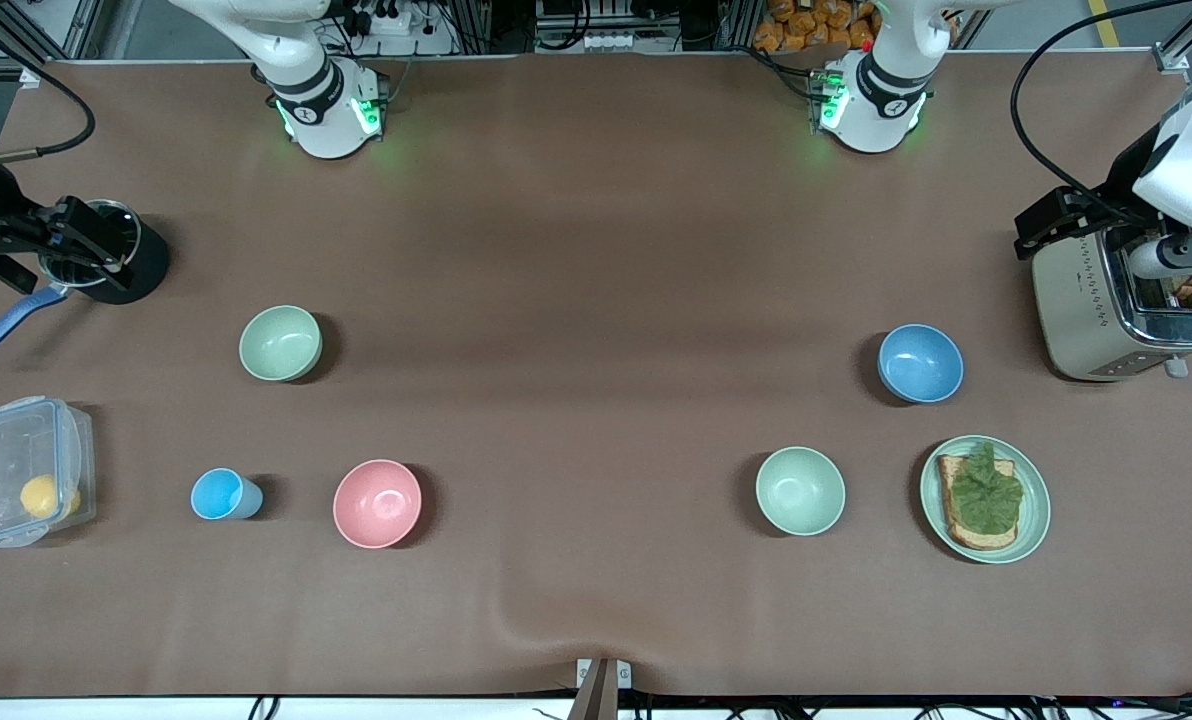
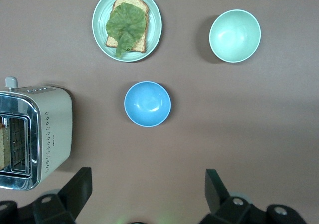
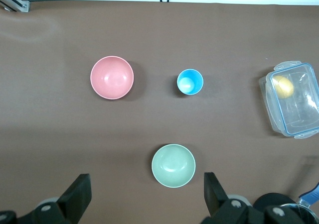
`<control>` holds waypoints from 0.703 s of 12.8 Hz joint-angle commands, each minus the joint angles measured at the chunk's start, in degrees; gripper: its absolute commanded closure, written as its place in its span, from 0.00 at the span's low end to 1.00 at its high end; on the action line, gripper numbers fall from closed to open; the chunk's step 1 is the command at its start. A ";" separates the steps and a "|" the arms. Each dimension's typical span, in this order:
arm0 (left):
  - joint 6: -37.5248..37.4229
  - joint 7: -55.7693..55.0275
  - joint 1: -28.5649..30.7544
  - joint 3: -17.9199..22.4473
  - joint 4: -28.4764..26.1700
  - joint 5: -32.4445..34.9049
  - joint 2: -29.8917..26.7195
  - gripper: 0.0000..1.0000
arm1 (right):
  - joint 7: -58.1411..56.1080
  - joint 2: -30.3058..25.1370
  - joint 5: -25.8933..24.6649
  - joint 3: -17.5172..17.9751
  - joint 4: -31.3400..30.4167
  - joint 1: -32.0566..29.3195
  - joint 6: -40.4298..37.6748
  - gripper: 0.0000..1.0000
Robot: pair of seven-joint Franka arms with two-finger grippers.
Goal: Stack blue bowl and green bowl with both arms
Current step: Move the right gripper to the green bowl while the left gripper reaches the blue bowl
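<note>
1. Bowls first: the blue bowl (image 1: 920, 363) sits on the table (image 1: 596, 250), lined up with the gap between the left gripper (image 2: 147, 181)'s fingers (image 2: 79, 186) and well clear of them.
2. The green bowl (image 1: 280, 343), the duller sage one, sits the same way ahead of the right gripper (image 3: 147, 184), just off its fingers (image 3: 79, 189).
3. Both pairs of fingers are spread wide with nothing in them. The left hangs over the toaster (image 1: 1121, 305), the right over the black pot (image 1: 116, 250).
4. Looks like the very start: neither bowl is lifted yet. Next, I'd guess each arm drops onto its bowl's rim, pinches it, and one bowl gets carried over into the other.
5. Count: four bowls, adding the mint bowl (image 1: 800, 490) and pink bowl (image 1: 377, 503). One each of cup (image 1: 222, 494), plate (image 1: 1034, 520) and lidded box (image 1: 26, 450).
</note>
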 commanded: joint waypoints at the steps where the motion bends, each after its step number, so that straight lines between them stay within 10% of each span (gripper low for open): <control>1: -1.11 1.32 0.16 0.21 0.97 -1.00 0.11 0.00 | 0.92 -0.73 -1.11 0.86 -0.96 -0.73 0.65 0.00; 9: 2.13 8.43 3.05 8.03 -1.30 -1.00 8.79 0.00 | 0.84 5.32 -0.93 0.60 -1.40 -2.66 0.04 0.00</control>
